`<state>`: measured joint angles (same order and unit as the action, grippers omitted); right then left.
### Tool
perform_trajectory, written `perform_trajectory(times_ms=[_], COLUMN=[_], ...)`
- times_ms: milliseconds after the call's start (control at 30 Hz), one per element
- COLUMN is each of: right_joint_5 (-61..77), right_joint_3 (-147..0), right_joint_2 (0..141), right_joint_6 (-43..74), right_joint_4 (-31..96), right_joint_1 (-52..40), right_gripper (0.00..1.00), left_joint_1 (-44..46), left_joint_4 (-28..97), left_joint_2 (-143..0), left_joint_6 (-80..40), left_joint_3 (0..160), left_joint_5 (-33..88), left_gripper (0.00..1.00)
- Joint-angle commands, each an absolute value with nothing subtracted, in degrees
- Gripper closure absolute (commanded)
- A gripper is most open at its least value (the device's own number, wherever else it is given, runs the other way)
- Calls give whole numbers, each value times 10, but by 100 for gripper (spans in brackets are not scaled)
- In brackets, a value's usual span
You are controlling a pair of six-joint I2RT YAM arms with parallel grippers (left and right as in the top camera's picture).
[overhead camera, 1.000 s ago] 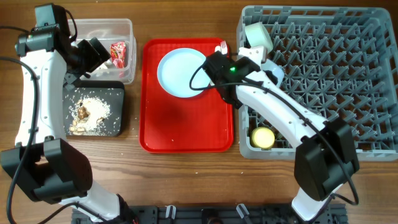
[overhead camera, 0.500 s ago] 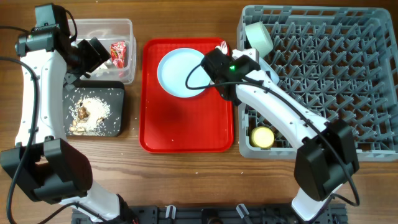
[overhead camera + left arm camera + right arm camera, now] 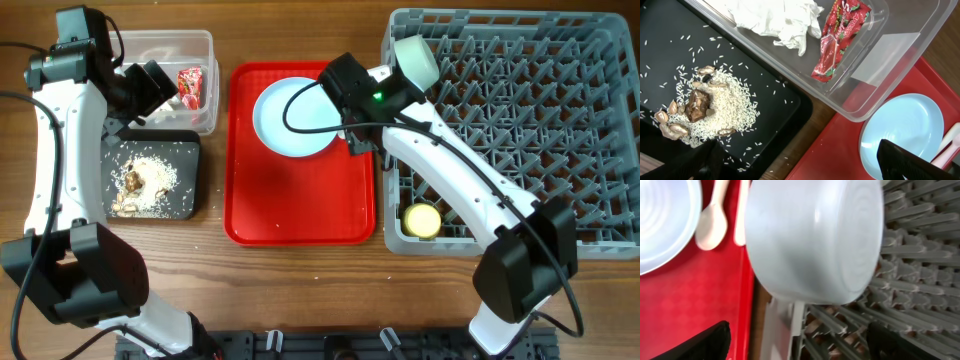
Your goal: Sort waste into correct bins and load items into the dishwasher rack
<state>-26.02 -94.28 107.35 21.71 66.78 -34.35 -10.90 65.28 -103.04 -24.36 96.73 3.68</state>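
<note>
The right fingers (image 3: 702,344) are hanging wide apart and empty above the edge of the red tray (image 3: 300,212), beside the bowl (image 3: 815,240) that is leaning in a corner of the rack (image 3: 520,110). The left fingers (image 3: 910,162) are also hanging apart, holding nothing, near the clear tub (image 3: 890,45) with the napkin (image 3: 775,17) and the wrapper (image 3: 837,37) inside. The plate (image 3: 290,120) is lying on the red tray.

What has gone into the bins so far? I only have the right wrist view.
Observer: The clear tub holds the crumpled napkin and the red wrapper.
Operator: Is anything in the rack besides this bowl?
Observer: Yes, a yellow cup stands in the corner nearest the robot, on the red tray side.
</note>
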Motion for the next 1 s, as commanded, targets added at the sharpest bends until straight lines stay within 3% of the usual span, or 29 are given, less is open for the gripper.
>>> perform_trajectory(times_ms=[0, 967], right_joint_5=[-210, -193], right_joint_3=[-952, -952], right_joint_2=[1068, 1065], right_joint_6=[212, 201], right_joint_4=[667, 640], right_joint_1=[-342, -285], right_gripper=[12, 12], left_joint_1=[-109, -109], left_joint_4=[651, 651], left_joint_2=[-1021, -1021], left_joint_6=[-249, -249], left_joint_3=[975, 975], left_joint_5=[31, 31], left_gripper=[0, 0])
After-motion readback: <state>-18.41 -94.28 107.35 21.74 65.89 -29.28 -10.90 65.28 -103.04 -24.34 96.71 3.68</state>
